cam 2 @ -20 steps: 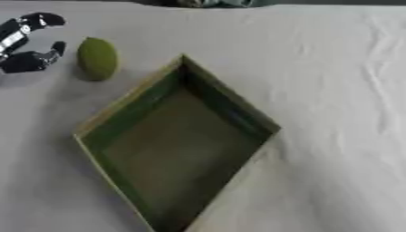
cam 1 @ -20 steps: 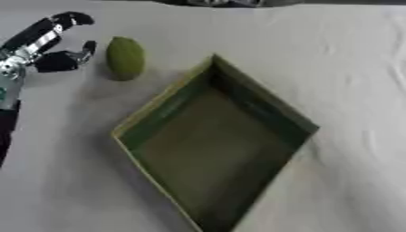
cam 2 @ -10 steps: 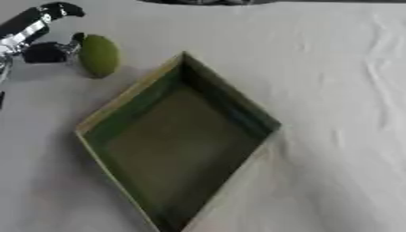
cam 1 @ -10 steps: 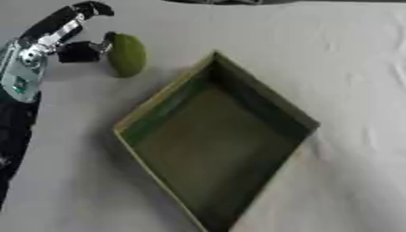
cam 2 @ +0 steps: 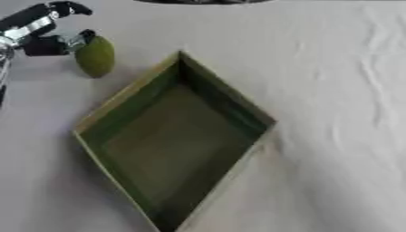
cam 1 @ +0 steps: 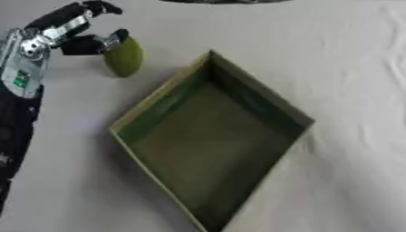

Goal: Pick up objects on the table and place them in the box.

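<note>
Nearest, one green box (cam 1: 158,102), empty, sits turned like a diamond on the white tablecloth (cam 1: 349,68), open side up so things can be dropped in. Beyond its far-left edge, just beside the rim, lies one green oval fruit (cam 1: 123,56), mango-like, on the cloth. Left hand (cam 1: 67,31) is at it from the left: thumb touching the fruit's far-left side, fingers arched over the top and not closed yet, spread, set up for a grasp by the look of it. Right hand not visible. Count: one box, one fruit, one hand.
</note>
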Motion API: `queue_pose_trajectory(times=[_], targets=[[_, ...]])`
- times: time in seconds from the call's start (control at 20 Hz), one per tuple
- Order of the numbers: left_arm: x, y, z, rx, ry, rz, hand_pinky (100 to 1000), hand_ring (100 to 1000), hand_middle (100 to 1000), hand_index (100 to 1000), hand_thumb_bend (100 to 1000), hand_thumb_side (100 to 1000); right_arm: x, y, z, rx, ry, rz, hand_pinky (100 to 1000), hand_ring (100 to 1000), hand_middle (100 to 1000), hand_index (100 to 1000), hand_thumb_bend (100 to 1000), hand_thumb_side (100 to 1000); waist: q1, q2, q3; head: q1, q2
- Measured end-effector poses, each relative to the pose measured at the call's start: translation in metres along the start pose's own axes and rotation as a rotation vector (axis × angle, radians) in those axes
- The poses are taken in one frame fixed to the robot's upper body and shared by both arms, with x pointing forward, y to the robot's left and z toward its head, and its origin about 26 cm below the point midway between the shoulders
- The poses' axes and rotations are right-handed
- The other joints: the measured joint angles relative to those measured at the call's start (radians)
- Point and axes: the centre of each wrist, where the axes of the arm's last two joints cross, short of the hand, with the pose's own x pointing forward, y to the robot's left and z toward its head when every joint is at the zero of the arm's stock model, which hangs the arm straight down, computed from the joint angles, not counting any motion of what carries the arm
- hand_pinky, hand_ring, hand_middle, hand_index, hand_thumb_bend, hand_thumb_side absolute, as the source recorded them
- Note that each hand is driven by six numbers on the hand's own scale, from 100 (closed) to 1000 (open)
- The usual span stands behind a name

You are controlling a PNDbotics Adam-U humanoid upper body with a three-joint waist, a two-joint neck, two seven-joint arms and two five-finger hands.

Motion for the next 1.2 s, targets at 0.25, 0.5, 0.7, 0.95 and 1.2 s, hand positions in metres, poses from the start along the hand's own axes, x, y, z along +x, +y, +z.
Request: queue_pose_trajectory(times=[0.25, 0.5, 0.7, 0.95, 1.2], targets=[[0.001, -0.001, 0.0, -0.06, 0.035, -0.046, 995, 985, 905, 966, 303, 605, 0.0, 0.0, 0.0, -0.001, 0.004, -0.006, 813, 622, 580, 718, 100, 531, 0.0, 0.0, -0.001, 0.0, 0.004], [0.001, -0.001, 0.0, -0.11, 0.048, -0.083, 988, 978, 906, 973, 325, 439, 0.0, 0.0, 0.0, -0.004, 0.007, -0.01, 812, 620, 579, 717, 100, 531, 0.0, 0.0, -0.007, 0.0, 0.004], [0.001, -0.003, -0.001, -0.121, 0.059, -0.099, 989, 978, 907, 973, 324, 418, 0.0, 0.001, 0.001, -0.011, 0.01, -0.018, 813, 619, 579, 716, 100, 531, 0.0, 0.0, -0.015, 0.0, 0.004], [-0.002, -0.008, -0.002, -0.142, 0.084, -0.092, 985, 977, 911, 979, 331, 442, 0.0, 0.002, 0.001, -0.013, 0.011, -0.02, 814, 618, 577, 715, 100, 531, -0.001, 0.001, -0.024, 0.0, 0.004], [-0.008, -0.014, -0.002, -0.16, 0.124, -0.078, 965, 964, 890, 975, 300, 417, 0.0, 0.003, 0.001, -0.02, 0.009, -0.026, 815, 617, 577, 714, 100, 531, -0.002, 0.008, -0.032, 0.002, 0.003]])
